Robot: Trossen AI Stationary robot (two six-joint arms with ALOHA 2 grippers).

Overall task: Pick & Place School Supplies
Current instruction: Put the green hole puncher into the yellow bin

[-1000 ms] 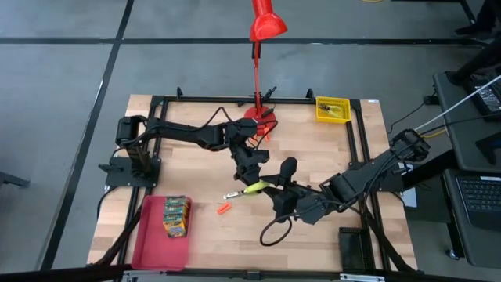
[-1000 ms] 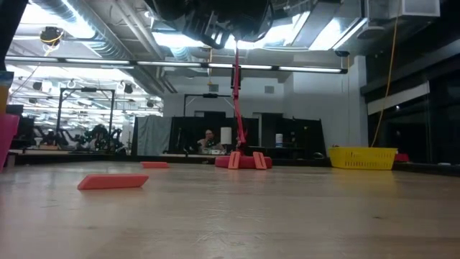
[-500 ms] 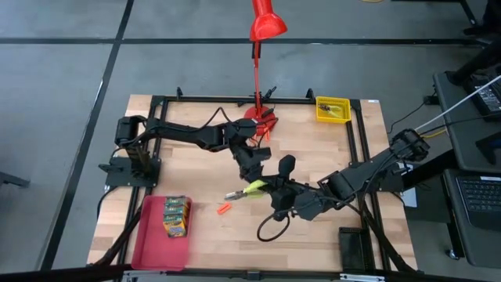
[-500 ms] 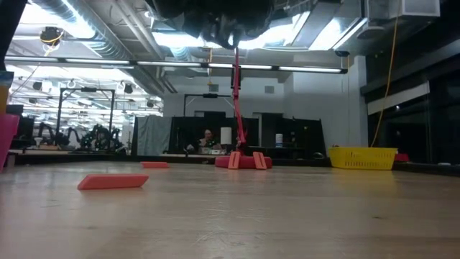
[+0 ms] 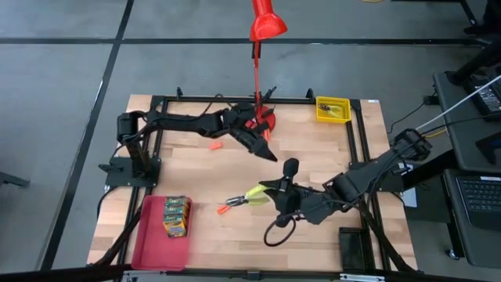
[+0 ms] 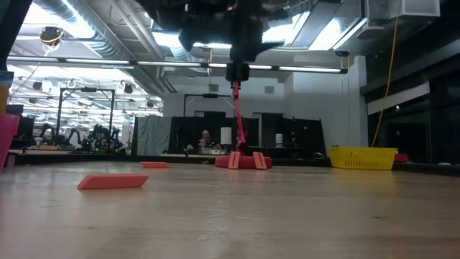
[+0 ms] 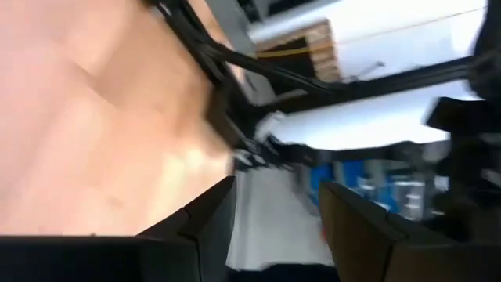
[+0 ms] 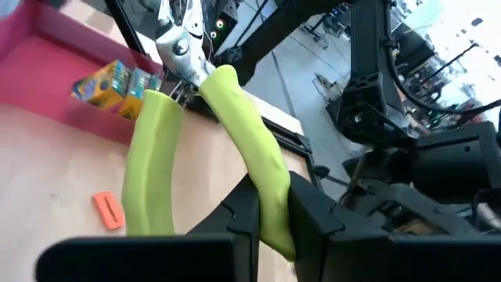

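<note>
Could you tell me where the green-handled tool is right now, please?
In the high view, the green-handled tool sits mid-table in the right pincer, beside an orange piece.

Bright even light, left wrist motion-blurred

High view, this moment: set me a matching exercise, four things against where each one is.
Things:
1. crayon box
2. green-handled tool
3. yellow bin
4. left gripper

Places:
a. clamped in the right gripper, above mid-table
b. far right corner of the table
c. on the red tray, near left corner
d. open and empty, by the red lamp base

Pairs: 1-c, 2-a, 3-b, 4-d
</note>
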